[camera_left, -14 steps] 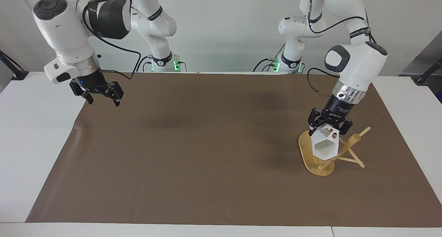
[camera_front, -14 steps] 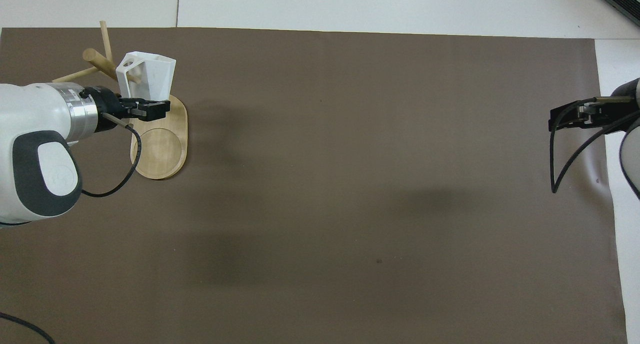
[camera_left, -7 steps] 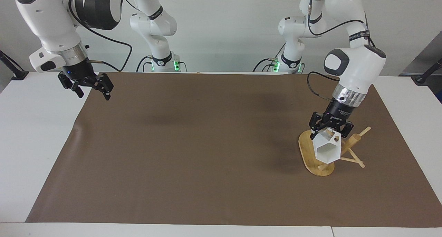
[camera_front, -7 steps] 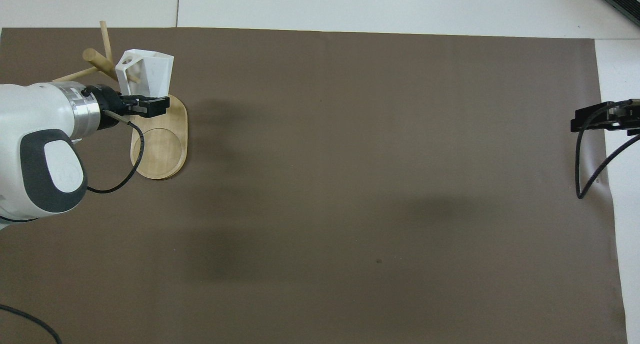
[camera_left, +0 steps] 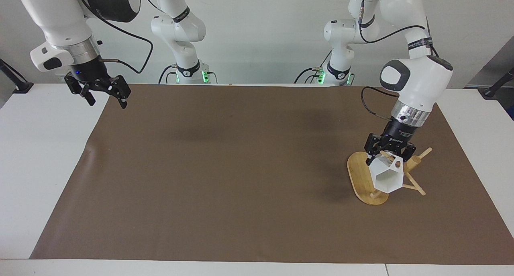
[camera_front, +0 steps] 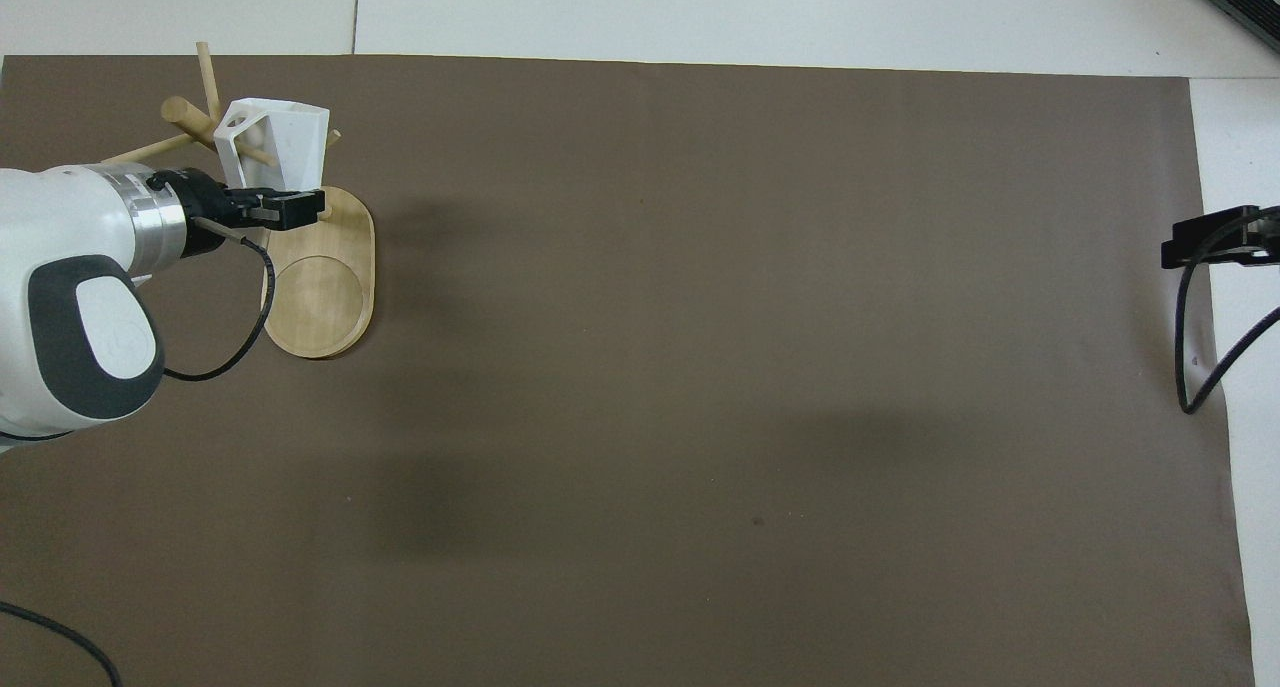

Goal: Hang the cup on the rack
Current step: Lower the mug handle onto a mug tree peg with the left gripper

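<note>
From my seat I see the left gripper (camera_left: 388,154) clamped on the cup (camera_left: 386,175), over the rack (camera_left: 363,179) at the left arm's end of the brown mat (camera_left: 225,167). The cup lies tipped on its side with its hexagonal mouth turned away from the robots, so in the facing view I look straight into it. Its pierced handle (camera_front: 237,132) sits up against the pegs. A peg tip shows at the handle hole in the overhead view, but I cannot tell whether the peg passes through it or only lies under it. The fingertips themselves show on either side of the cup in the facing view, and from above the black finger bar (camera_front: 285,208) covers the cup's lower part.

The rack's central post is mostly hidden by the cup and gripper; only its round top end (camera_front: 182,110) and a few thin sticks poke out. Its oval base (camera_front: 322,307) lies bare on the mat.

The right gripper (camera_left: 105,97) waits in the air over the mat's edge at the right arm's end, fingers spread and holding nothing. From above it is cut off by the frame edge, with only a dark tip (camera_front: 1205,249) and a cable loop showing.
</note>
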Controlling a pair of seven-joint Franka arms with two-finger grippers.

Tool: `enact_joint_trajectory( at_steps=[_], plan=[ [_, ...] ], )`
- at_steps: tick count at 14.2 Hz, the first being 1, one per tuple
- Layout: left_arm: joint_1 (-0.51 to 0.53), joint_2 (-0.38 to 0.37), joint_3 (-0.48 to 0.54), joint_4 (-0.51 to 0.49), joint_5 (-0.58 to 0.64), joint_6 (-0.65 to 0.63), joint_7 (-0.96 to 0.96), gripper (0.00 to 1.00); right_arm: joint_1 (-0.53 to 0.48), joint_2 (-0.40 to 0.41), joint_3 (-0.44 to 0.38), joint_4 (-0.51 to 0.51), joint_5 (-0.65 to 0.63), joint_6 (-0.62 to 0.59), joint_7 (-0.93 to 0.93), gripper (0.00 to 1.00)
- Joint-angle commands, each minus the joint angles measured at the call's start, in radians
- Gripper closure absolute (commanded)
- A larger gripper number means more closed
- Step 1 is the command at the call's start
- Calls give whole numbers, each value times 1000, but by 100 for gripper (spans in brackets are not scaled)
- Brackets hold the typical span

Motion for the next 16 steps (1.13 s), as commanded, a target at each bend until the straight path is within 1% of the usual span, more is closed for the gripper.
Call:
enact_joint_trajectory(
  at_steps=[1,4,6,7,8,9,10,12,15,16],
  plan=[
    [-4,2,-9,-10,38,34,-222,100,5,-3,-17,13,20,-24,-26,0],
    [-6,-1,-9,-19,38,35,-221,99,8,-13,-20,-17,19,-18,-21,0],
    [-6,-3,-9,-20,40,29,-217,82,6,-36,-22,-58,20,-7,-23,0],
    [-6,-3,-9,-19,40,26,-216,78,6,-43,-22,-72,20,-7,-21,0],
    [-6,-4,-9,-19,41,21,-210,68,6,-46,-22,-77,20,-8,-21,0],
    [-4,-4,-9,-19,41,18,-205,48,6,-49,-23,-79,20,-21,-24,0],
    [-4,-4,-9,-16,41,8,-202,38,6,-50,-28,-82,20,-24,-24,0],
    [3,-4,-8,-10,43,-18,-198,9,6,-69,-31,-115,20,-24,-24,0],
    [14,-4,-8,13,43,-78,-153,6,6,-78,-31,-134,20,-22,-26,0],
    [16,-3,-8,24,43,-106,-130,0,6,-79,-32,-140,20,-22,-24,0]
  ],
)
